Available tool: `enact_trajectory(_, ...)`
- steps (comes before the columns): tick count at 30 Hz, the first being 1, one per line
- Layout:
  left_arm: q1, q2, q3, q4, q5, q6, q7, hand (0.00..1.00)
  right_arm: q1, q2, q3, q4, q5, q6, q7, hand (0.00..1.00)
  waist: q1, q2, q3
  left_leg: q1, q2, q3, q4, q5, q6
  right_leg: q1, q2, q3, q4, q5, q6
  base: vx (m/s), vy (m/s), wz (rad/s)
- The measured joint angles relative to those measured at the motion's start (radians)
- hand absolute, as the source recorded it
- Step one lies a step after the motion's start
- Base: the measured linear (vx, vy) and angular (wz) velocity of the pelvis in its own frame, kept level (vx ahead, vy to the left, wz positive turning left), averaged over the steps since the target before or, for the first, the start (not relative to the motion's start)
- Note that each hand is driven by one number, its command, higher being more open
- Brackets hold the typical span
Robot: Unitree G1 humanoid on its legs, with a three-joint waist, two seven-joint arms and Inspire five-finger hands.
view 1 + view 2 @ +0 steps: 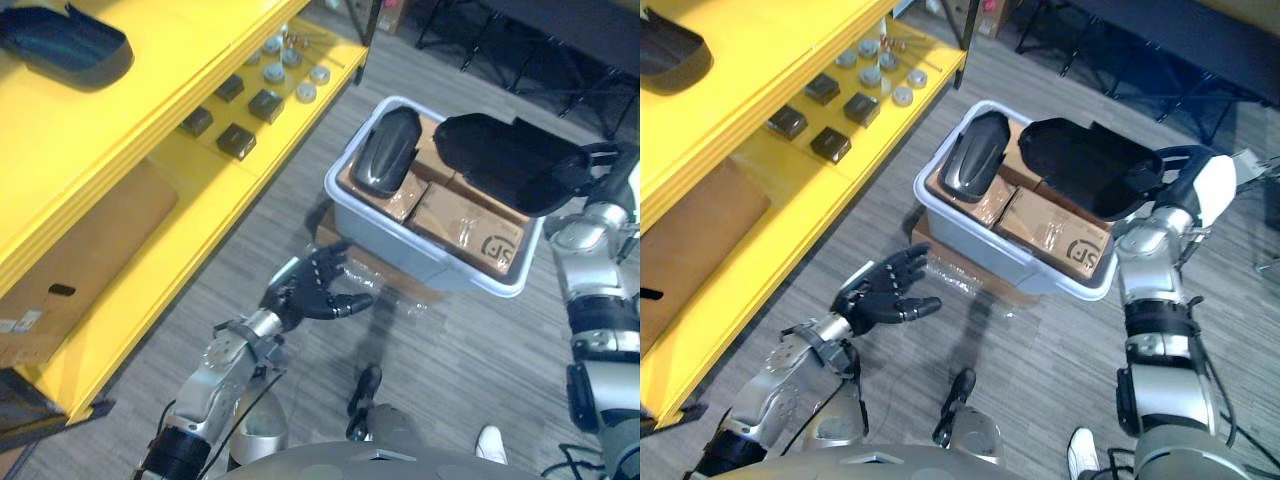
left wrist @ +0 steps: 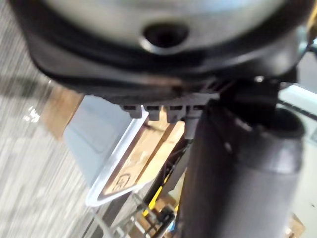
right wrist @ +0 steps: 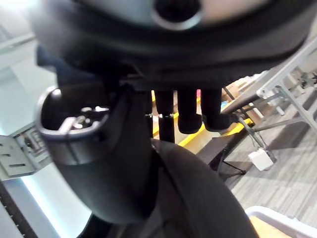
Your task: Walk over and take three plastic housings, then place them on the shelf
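A large black plastic housing (image 1: 500, 160) hangs over the right end of a pale bin (image 1: 345, 205), with my right hand (image 1: 1185, 175) shut on its right edge. In the right wrist view the fingers (image 3: 190, 111) and thumb curl onto the housing's dark shell (image 3: 198, 198). A second, narrower black housing (image 1: 975, 155) lies in the bin's left end on brown cardboard boxes (image 1: 1060, 235). A third black housing (image 1: 60, 45) rests on the top board of the yellow shelf (image 1: 200, 60). My left hand (image 1: 315, 290) floats open over the floor, just short of the bin's near wall.
The yellow shelf runs along the left; its lower board carries small dark blocks (image 1: 238, 140) and grey discs (image 1: 305, 92), and flat cardboard (image 1: 80, 260) lies on the same board. The bin stands on a cardboard box (image 1: 385, 280). Black furniture legs (image 1: 500, 50) stand at the back right.
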Motion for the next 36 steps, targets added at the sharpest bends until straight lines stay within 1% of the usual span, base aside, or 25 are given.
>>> enact_trajectory(2,-0.048,-0.030,-0.015,0.107,-0.053,0.040,0.039,1.00,0.007,0.046,0.003,-0.021,-0.040,-0.011,0.010,0.00,-0.018,-0.007,-0.010,0.018,0.001,0.017,0.000,0.000,0.000,0.010,0.001,0.009,-0.002,0.001,0.001,0.05,-0.017,-0.26)
enact_trajectory(3,-0.091,-0.058,-0.021,0.204,-0.120,0.087,0.082,1.00,0.029,0.068,0.019,-0.039,-0.084,-0.032,0.022,0.00,-0.032,-0.014,-0.016,0.033,0.002,0.032,0.000,-0.001,-0.002,0.014,0.001,0.027,-0.002,0.002,0.000,0.01,-0.004,-0.26)
enact_trajectory(4,-0.103,-0.062,-0.024,0.232,-0.164,0.103,0.104,1.00,0.039,0.076,0.025,-0.046,-0.100,-0.043,0.030,0.00,-0.039,-0.016,-0.020,0.035,0.003,0.037,0.000,-0.003,-0.004,0.013,0.002,0.030,-0.002,0.003,0.000,-0.01,-0.006,-0.28)
enact_trajectory(5,-0.129,-0.072,-0.028,0.289,-0.250,0.131,0.143,1.00,0.065,0.087,0.029,-0.064,-0.122,-0.062,0.039,0.00,-0.048,-0.018,-0.023,0.041,0.011,0.045,0.000,-0.008,-0.010,0.012,0.006,0.037,-0.002,0.004,0.000,-0.01,-0.011,-0.20)
enact_trajectory(6,-0.140,-0.077,-0.029,0.317,-0.293,0.135,0.162,1.00,0.075,0.095,0.030,-0.071,-0.141,-0.072,0.040,0.00,-0.051,-0.018,-0.023,0.046,0.014,0.049,-0.001,-0.015,-0.015,0.012,0.010,0.045,-0.002,0.006,-0.001,-0.03,-0.007,-0.30)
enact_trajectory(8,-0.182,-0.080,-0.034,0.399,-0.420,0.134,0.213,1.00,0.095,0.130,0.036,-0.071,-0.181,-0.106,0.040,0.00,-0.068,-0.028,-0.032,0.052,0.019,0.071,-0.001,-0.022,-0.017,0.002,0.018,0.065,-0.003,0.009,-0.002,-0.05,-0.005,-0.35)
enact_trajectory(9,-0.201,-0.085,-0.034,0.423,-0.495,0.132,0.240,1.00,0.111,0.140,0.037,-0.072,-0.197,-0.128,0.040,0.00,-0.067,-0.034,-0.042,0.050,0.021,0.081,-0.002,-0.023,-0.017,-0.013,0.020,0.081,-0.003,0.011,-0.002,-0.05,-0.012,-0.34)
enact_trajectory(10,-0.219,-0.090,-0.034,0.434,-0.570,0.123,0.264,1.00,0.121,0.147,0.037,-0.073,-0.212,-0.145,0.039,0.00,-0.071,-0.036,-0.043,0.050,0.022,0.087,-0.005,-0.024,-0.017,-0.019,0.022,0.089,-0.004,0.014,-0.005,-0.03,-0.011,-0.29)
enact_trajectory(11,-0.231,-0.095,-0.035,0.443,-0.605,0.112,0.270,1.00,0.128,0.148,0.037,-0.080,-0.220,-0.150,0.039,0.00,-0.073,-0.036,-0.043,0.050,0.023,0.089,-0.005,-0.025,-0.016,-0.020,0.022,0.091,-0.004,0.015,-0.005,-0.03,-0.007,-0.16)
enact_trajectory(13,-0.260,-0.119,-0.032,0.450,-0.714,0.043,0.286,1.00,0.167,0.156,0.038,-0.138,-0.226,-0.179,0.037,0.00,-0.077,-0.036,-0.043,0.051,0.024,0.096,-0.005,-0.025,-0.016,-0.025,0.024,0.099,-0.004,0.017,-0.005,-0.01,-0.005,-0.09)
enact_trajectory(14,-0.278,-0.130,-0.032,0.450,-0.776,0.000,0.286,1.00,0.189,0.161,0.043,-0.167,-0.227,-0.208,0.032,0.00,-0.084,-0.037,-0.043,0.051,0.024,0.096,-0.005,-0.025,-0.015,-0.026,0.025,0.099,-0.004,0.019,-0.007,0.01,-0.005,-0.04)
enact_trajectory(15,-0.288,-0.133,-0.031,0.450,-0.813,-0.023,0.286,1.00,0.197,0.162,0.049,-0.179,-0.227,-0.222,0.031,0.00,-0.088,-0.037,-0.044,0.051,0.025,0.096,-0.005,-0.025,-0.015,-0.026,0.025,0.099,-0.004,0.020,-0.007,0.02,-0.005,-0.04)
enact_trajectory(16,-0.308,-0.141,-0.024,0.450,-0.864,-0.066,0.285,1.00,0.211,0.168,0.059,-0.201,-0.227,-0.251,0.027,0.00,-0.094,-0.039,-0.045,0.052,0.025,0.099,-0.004,-0.025,-0.016,-0.027,0.026,0.102,-0.004,0.021,-0.008,0.03,-0.004,-0.07)
enact_trajectory(18,-0.343,-0.158,-0.015,0.450,-0.901,-0.138,0.283,1.00,0.250,0.208,0.063,-0.251,-0.227,-0.298,0.005,0.00,-0.098,-0.041,-0.049,0.056,0.025,0.104,-0.002,-0.022,-0.018,-0.028,0.027,0.110,-0.003,0.026,-0.012,0.04,-0.002,-0.09)
enact_trajectory(19,-0.352,-0.161,-0.014,0.451,-0.916,-0.159,0.283,1.00,0.260,0.222,0.066,-0.262,-0.227,-0.309,0.001,0.00,-0.100,-0.042,-0.049,0.058,0.025,0.106,-0.002,-0.022,-0.018,-0.027,0.027,0.112,-0.003,0.027,-0.012,0.05,0.002,-0.05)
enact_trajectory(21,-0.375,-0.167,-0.009,0.453,-0.965,-0.232,0.283,1.00,0.292,0.270,0.099,-0.275,-0.227,-0.356,-0.007,0.00,-0.119,-0.045,-0.065,0.064,0.020,0.107,-0.001,-0.023,-0.018,-0.021,0.023,0.113,-0.004,0.028,-0.012,0.05,0.007,-0.02)
enact_trajectory(25,-0.391,-0.174,-0.011,0.488,-0.985,-0.252,0.294,1.00,0.330,0.309,0.121,-0.287,-0.229,-0.392,-0.013,0.00,-0.122,-0.042,-0.073,0.084,0.011,0.109,-0.001,-0.024,-0.017,-0.005,0.013,0.115,-0.004,0.035,-0.001,0.02,0.008,-0.01)
enact_trajectory(27,-0.391,-0.196,-0.012,0.519,-0.984,-0.257,0.314,1.00,0.355,0.318,0.147,-0.289,-0.245,-0.429,-0.014,0.00,-0.121,-0.042,-0.084,0.090,0.005,0.109,-0.001,-0.028,-0.013,0.001,0.008,0.115,-0.005,0.035,-0.001,0.00,0.000,0.00)
enact_trajectory(32,-0.391,-0.207,-0.026,0.571,-0.984,-0.230,0.333,1.00,0.359,0.339,0.173,-0.308,-0.284,-0.475,-0.014,0.00,-0.121,-0.039,-0.086,0.118,-0.004,0.119,-0.002,-0.040,-0.005,0.018,-0.001,0.124,-0.011,0.031,0.004,-0.05,0.018,-0.06)
enact_trajectory(33,-0.391,-0.207,-0.026,0.577,-0.983,-0.221,0.333,1.00,0.364,0.338,0.175,-0.313,-0.309,-0.489,-0.014,0.00,-0.122,-0.035,-0.092,0.120,-0.004,0.121,-0.002,-0.046,-0.008,0.018,-0.001,0.124,-0.011,0.030,0.004,-0.04,0.009,-0.08)
enact_trajectory(34,-0.391,-0.207,-0.026,0.580,-0.983,-0.217,0.333,1.00,0.370,0.338,0.175,-0.320,-0.310,-0.490,-0.014,0.00,-0.122,-0.033,-0.096,0.120,-0.004,0.121,-0.002,-0.046,-0.008,0.018,-0.001,0.124,-0.011,0.030,0.003,-0.03,0.004,-0.04)
enact_trajectory(36,-0.391,-0.210,-0.027,0.594,-0.983,-0.214,0.330,1.00,0.389,0.338,0.176,-0.345,-0.310,-0.493,-0.014,0.00,-0.123,-0.019,-0.105,0.120,-0.003,0.121,-0.003,-0.046,-0.008,0.018,0.000,0.123,-0.011,0.027,-0.002,0.00,0.000,0.00)
